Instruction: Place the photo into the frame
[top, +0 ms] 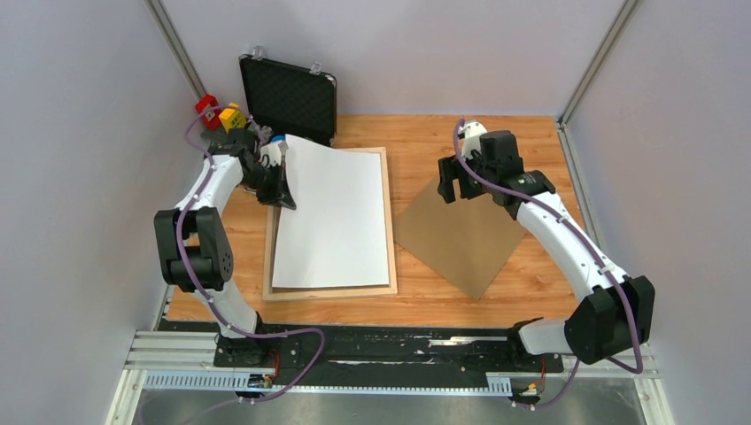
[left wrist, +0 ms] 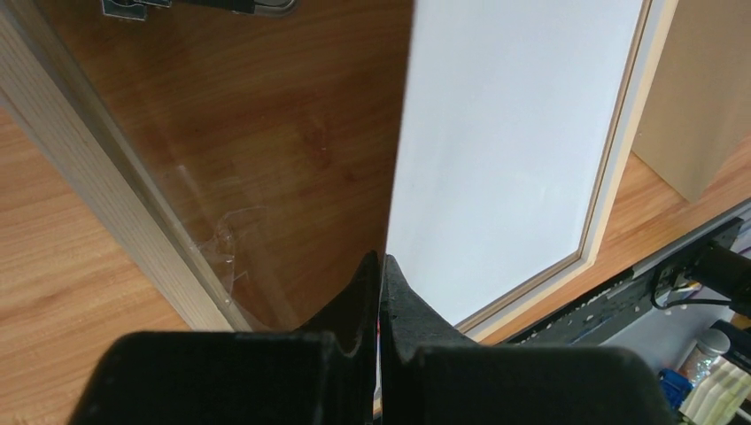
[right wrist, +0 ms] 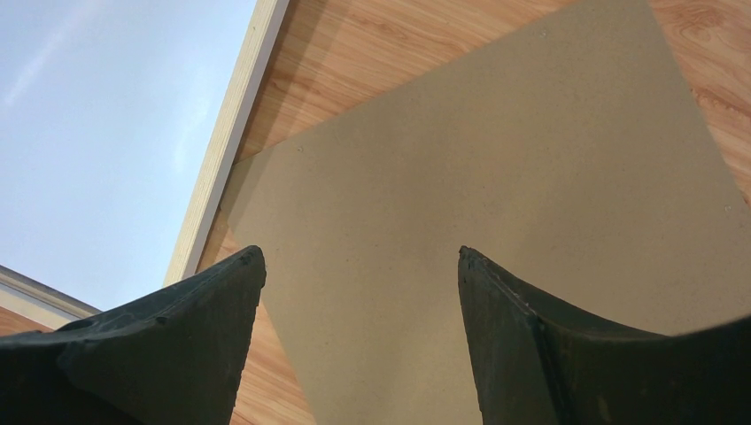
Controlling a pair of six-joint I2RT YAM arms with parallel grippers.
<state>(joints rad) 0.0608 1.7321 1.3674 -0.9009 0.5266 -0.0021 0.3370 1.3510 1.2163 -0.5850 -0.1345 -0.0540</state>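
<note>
The photo (top: 332, 217) shows only its plain white back; the printed side is hidden. It lies over the pale wood frame (top: 328, 290), which rests flat on the table. My left gripper (top: 282, 197) is shut on the photo's left edge and holds that edge a little above the clear pane (left wrist: 266, 150). In the left wrist view the white sheet (left wrist: 514, 133) runs from my jaws (left wrist: 381, 261) down to the frame's far rail (left wrist: 611, 177). My right gripper (top: 453, 186) is open and empty above the brown backing board (right wrist: 496, 177).
The brown backing board (top: 465, 239) lies rotated on the table right of the frame. An open black hard case (top: 288, 96) stands at the back left, with small red and yellow items (top: 221, 113) beside it. Grey walls close in both sides.
</note>
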